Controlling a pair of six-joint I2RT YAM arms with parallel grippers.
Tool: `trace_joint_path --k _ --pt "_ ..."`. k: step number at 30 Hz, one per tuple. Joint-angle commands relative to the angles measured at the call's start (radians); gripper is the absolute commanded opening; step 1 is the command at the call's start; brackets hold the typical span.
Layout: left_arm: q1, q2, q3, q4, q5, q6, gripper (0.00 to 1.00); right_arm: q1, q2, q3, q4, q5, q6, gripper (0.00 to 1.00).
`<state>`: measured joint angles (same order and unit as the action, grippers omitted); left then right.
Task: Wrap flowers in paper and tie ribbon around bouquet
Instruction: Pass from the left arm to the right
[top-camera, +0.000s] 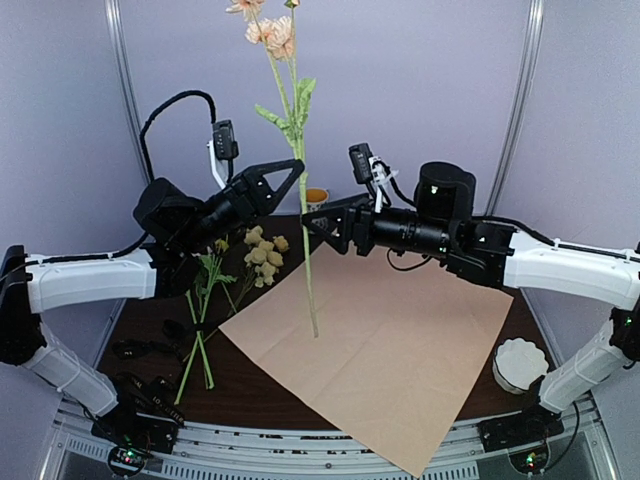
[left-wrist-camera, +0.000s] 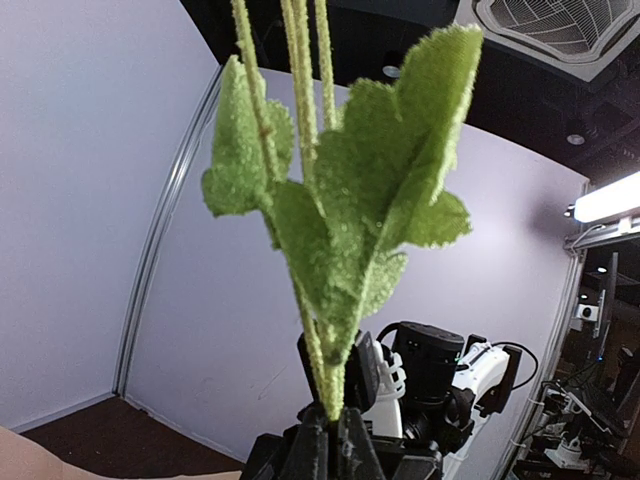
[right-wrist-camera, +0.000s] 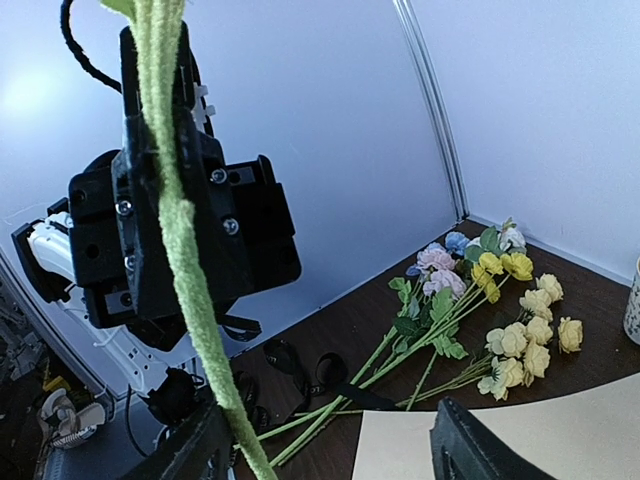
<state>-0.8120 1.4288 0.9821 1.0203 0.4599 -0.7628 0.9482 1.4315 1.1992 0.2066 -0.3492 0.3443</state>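
Held flower stem (top-camera: 311, 290) is standing nearly upright at mid-table, its peach blooms (top-camera: 270, 30) reaching the top of the overhead view and its lower tip hanging over the left part of the paper (top-camera: 400, 350). You cannot tell whether the tip is touching the sheet.

Left gripper (top-camera: 297, 168) is pinching this stem just below its leaves (top-camera: 295, 110). In the left wrist view the fingers are pressing together on the green stalk (left-wrist-camera: 330, 395), with the leaves fanning out above them.

Right gripper (top-camera: 310, 228) is facing the left one from the other side, slightly lower on the stem. You are seeing its jaws spread in the right wrist view, and the stalk (right-wrist-camera: 185, 250) is running down between them, lying close to the finger (right-wrist-camera: 195, 450) on the picture's left side. Whether it is touching that finger is not showing.

The paper is lying flat with its tan face up, one corner pointing toward the arm bases.

Loose flowers (top-camera: 255, 255) are lying on the dark table (top-camera: 250, 390) just off the paper's left edge, under the left arm. Their yellow, pink and pale blue heads (right-wrist-camera: 480, 290) are pointing away from you, stems trailing toward the near edge.

A white scalloped stack (top-camera: 520, 362) is sitting beside the paper's right corner, and a small cup (top-camera: 316, 196) is standing behind the grippers
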Motion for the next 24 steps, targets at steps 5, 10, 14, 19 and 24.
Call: trace_joint_path --k 5,10,14,19,24 --pt "-0.023 0.049 0.024 0.075 0.045 -0.056 0.00 0.016 0.034 0.039 0.024 -0.034 0.031 0.35" --pt "-0.022 0.037 0.044 -0.030 0.045 -0.006 0.00 0.009 0.013 0.005 -0.005 0.033 0.072 0.00" --pt "0.012 -0.020 0.126 -0.498 -0.082 0.136 0.57 -0.044 -0.050 -0.089 -0.086 0.179 0.200 0.00" --pt "0.105 0.062 0.400 -1.368 -0.464 0.404 0.67 -0.163 -0.037 -0.226 -0.273 0.237 0.396 0.00" --pt "0.302 0.086 0.259 -1.429 -0.383 0.378 0.68 -0.264 0.020 -0.328 -0.283 0.179 0.446 0.00"
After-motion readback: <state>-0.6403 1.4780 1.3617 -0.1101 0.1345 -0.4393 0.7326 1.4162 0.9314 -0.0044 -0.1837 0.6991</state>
